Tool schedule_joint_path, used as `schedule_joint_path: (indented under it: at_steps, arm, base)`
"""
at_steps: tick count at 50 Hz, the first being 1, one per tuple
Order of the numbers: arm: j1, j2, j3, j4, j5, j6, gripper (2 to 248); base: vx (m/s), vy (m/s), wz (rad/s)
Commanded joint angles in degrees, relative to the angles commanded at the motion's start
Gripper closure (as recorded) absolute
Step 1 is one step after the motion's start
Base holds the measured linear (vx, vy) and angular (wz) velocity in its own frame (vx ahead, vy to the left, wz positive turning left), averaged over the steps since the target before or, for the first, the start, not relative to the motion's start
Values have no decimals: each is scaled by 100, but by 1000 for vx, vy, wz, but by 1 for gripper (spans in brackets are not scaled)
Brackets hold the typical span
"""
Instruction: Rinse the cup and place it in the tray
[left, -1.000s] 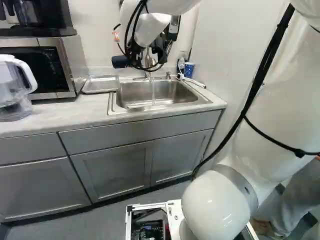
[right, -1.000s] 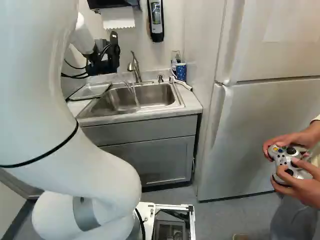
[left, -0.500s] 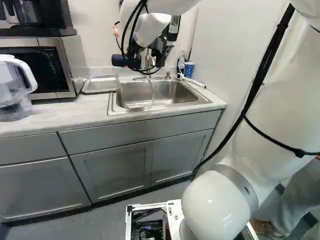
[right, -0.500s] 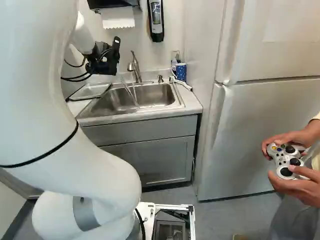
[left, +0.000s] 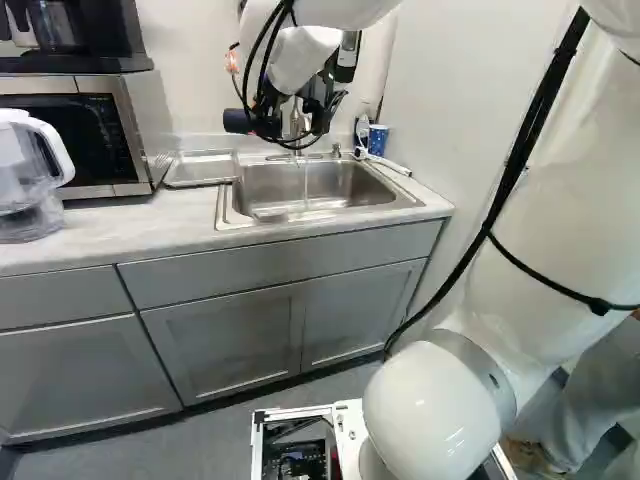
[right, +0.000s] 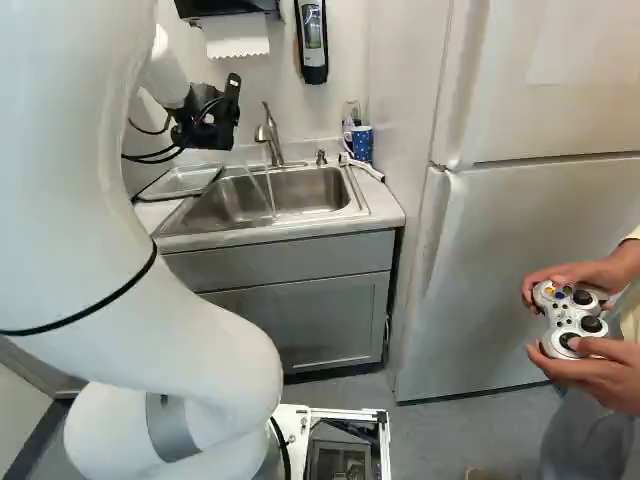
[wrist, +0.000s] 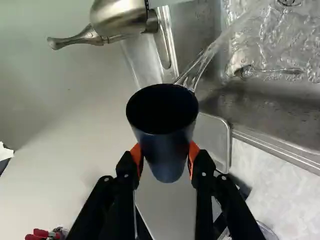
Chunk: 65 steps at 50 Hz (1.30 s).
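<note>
**wrist turned slightly since one second ago; cup in grip**

since the first frame, the gripper (right: 218, 115) has turned slightly at the end of the arm (right: 165, 70). the base has not moved.

end effector: the gripper (wrist: 165, 155) is closed on the dark blue cup (wrist: 166, 162); the fingers are parted by the cup's width, one orange pad (wrist: 193, 154) against each side. the cup's open mouth faces the wrist camera.

position: the cup is held above the counter, near the faucet (wrist: 117, 17). the water stream (wrist: 202, 65) shows just beyond the cup's rim and falls into the sink (left: 320, 190). whether water strikes the cup cannot be told.

surroundings, clock face centred on each named view:

- left base view, 12 o'clock: the sink, set in the counter (left: 120, 228).
- left base view, 10 o'clock: the metal tray (left: 200, 170), on the counter just beside the sink. behind it, in the same direction, the microwave (left: 100, 140).
- left base view, 9 o'clock: the clear pitcher (left: 25, 185), near the microwave.
- right base view, 1 o'clock: the blue patterned mug (right: 362, 144), standing behind the sink.
- right base view, 11 o'clock: the paper towel (right: 237, 36).
- right base view, 3 o'clock: the refrigerator (right: 500, 260).
</note>
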Motion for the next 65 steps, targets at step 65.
schedule_joint_path:
  at_steps: [65]
  arm:
    - [0, 0, 0, 0, 0, -1386, 139]
  base:
    - [0, 0, 0]
